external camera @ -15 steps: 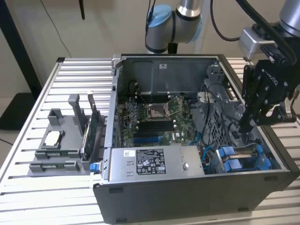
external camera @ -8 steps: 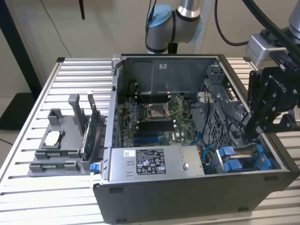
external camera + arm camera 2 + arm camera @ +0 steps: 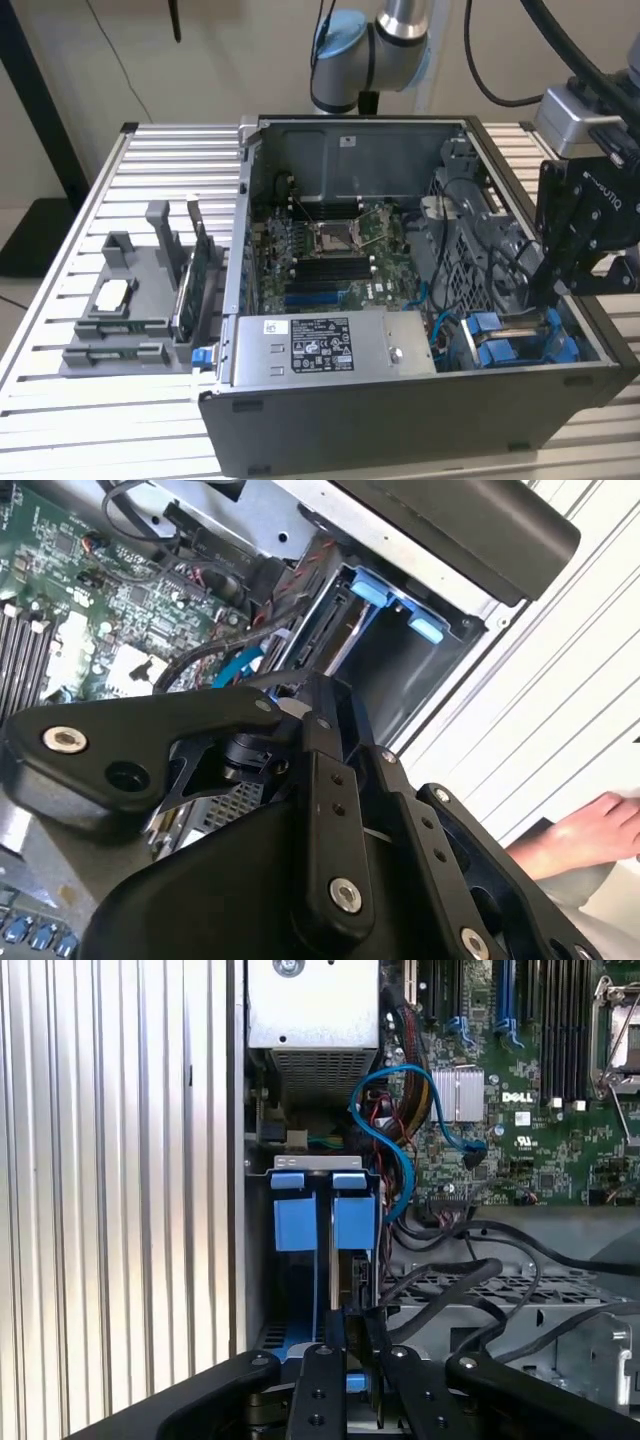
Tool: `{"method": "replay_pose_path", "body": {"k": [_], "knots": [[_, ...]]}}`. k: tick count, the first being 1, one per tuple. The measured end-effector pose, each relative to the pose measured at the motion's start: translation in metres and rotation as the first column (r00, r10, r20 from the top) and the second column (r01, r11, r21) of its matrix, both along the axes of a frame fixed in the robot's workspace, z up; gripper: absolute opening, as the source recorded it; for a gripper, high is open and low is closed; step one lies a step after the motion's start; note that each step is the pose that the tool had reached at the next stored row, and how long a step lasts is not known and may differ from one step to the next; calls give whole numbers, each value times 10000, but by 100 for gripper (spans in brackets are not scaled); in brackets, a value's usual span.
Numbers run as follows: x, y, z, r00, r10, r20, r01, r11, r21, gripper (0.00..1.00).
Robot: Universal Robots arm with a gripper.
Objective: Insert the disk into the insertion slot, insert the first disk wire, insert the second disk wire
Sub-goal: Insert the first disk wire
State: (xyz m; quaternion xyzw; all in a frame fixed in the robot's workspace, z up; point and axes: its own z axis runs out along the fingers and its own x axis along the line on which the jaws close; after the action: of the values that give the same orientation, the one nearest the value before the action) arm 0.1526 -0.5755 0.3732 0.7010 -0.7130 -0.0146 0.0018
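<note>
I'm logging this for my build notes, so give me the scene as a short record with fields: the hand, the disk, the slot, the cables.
Hand: hand down in the open computer case, at the exterior view's right
Grip: shut on the disk by its blue frame
Disk: on edge at the insertion slot, beside another blue carrier
Cable: blue cable curving over the motherboard

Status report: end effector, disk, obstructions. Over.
End effector low over the disk in the drive cage. Black cables close alongside. A person's hand outside the case.
</note>
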Motion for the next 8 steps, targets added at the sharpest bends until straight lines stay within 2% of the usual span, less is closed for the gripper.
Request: {"method": "replay_pose_path", "body": {"k": [8], "knots": [[51,0,-62,10000,1,3,-1,10000,7,19]]}}
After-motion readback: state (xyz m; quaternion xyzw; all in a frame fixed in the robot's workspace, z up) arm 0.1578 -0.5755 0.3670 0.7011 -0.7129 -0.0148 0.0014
